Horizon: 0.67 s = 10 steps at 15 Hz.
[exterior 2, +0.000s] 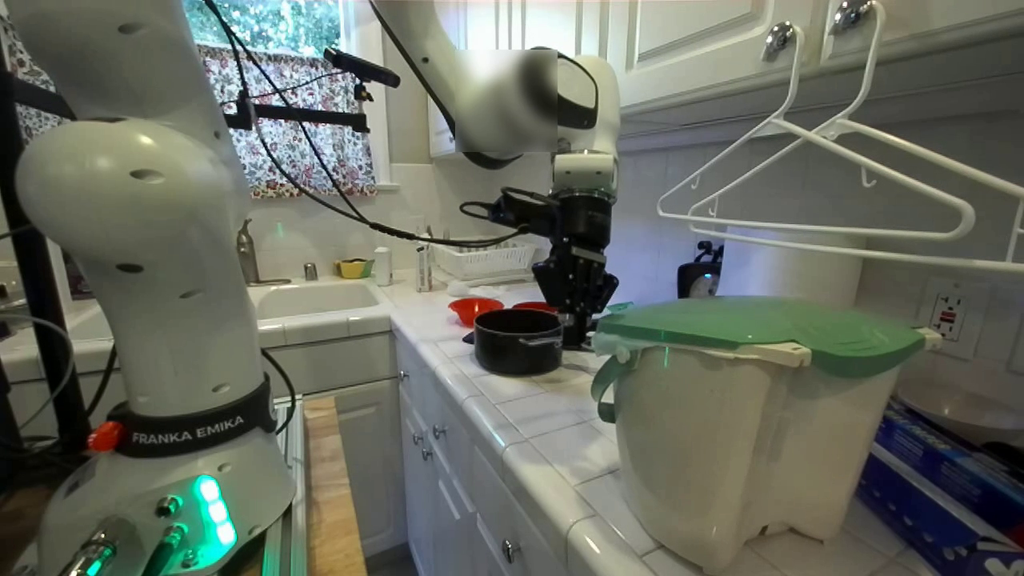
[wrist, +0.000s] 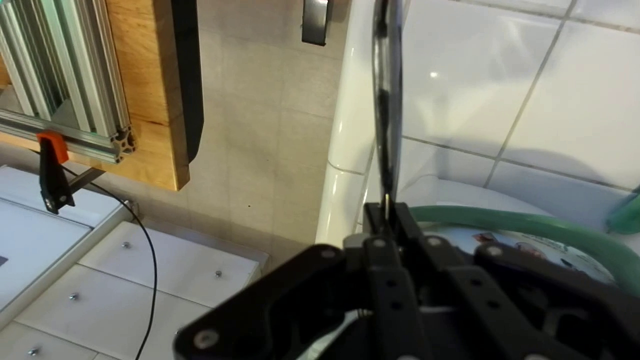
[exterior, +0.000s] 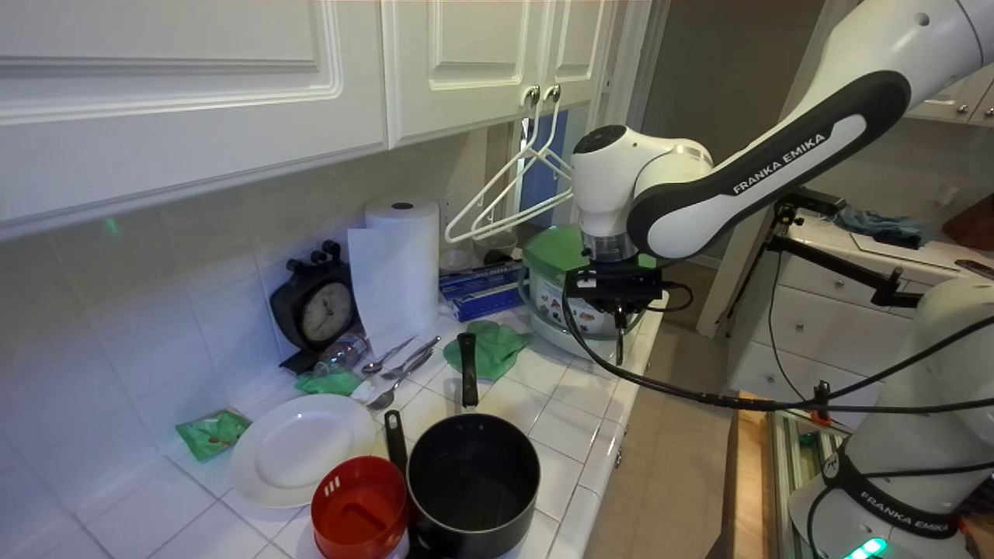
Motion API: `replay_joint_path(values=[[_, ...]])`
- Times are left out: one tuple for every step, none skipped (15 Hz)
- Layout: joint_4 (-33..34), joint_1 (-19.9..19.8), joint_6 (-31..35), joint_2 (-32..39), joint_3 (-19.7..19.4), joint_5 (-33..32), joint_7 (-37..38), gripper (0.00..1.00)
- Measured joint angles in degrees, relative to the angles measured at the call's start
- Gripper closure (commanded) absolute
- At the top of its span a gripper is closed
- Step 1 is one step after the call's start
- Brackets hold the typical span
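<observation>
My gripper (wrist: 386,215) is shut on a thin, shiny metal utensil (wrist: 388,100). Seen edge-on in the wrist view, its kind cannot be told. An exterior view shows the gripper (exterior: 620,314) pointing down above the counter's front edge, with the slim utensil (exterior: 620,349) hanging below the fingertips. A white bin (exterior 2: 704,432) with a green lid (exterior 2: 760,324) stands close by, its green handle (wrist: 480,216) beside the jaws in the wrist view. Loose forks and a spoon (exterior: 400,373) lie farther back on the tiles.
A black pot (exterior: 474,473), a red bowl (exterior: 361,505) and a white plate (exterior: 307,442) share the counter. Green cloth (exterior: 489,349) lies behind the pot. Paper towels (exterior: 404,272) and a dark clock (exterior: 318,303) stand at the wall. White hangers (exterior 2: 832,176) dangle from cabinet knobs.
</observation>
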Motion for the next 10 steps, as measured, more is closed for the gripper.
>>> replay_joint_path(values=[[-0.25,-0.25,0.0,-0.03,-0.37,0.0,-0.09,0.97],[-0.41,-0.6,0.0,-0.09,-0.76,-0.04,-0.18,0.97],[-0.5,-0.99,0.0,-0.2,-1.2,-0.16,-0.26,0.97],[-0.63,-1.48,0.0,-0.34,-1.65,-0.61,-0.28,0.97],[-0.88,-2.1,0.0,-0.58,-2.09,-1.25,-0.28,0.97],[-1.28,-2.77,-0.02,-1.0,-2.58,-1.94,-0.28,0.97],[-1.85,-3.55,-0.04,-1.58,-3.12,-2.75,-0.26,0.97],[-2.39,-4.34,-0.05,-2.19,-3.62,-3.58,-0.25,0.97],[-2.92,-5.12,-0.05,-2.9,-4.04,-4.26,-0.25,0.97],[-3.32,-5.64,-0.05,-3.41,-4.25,-4.66,-0.25,0.97]])
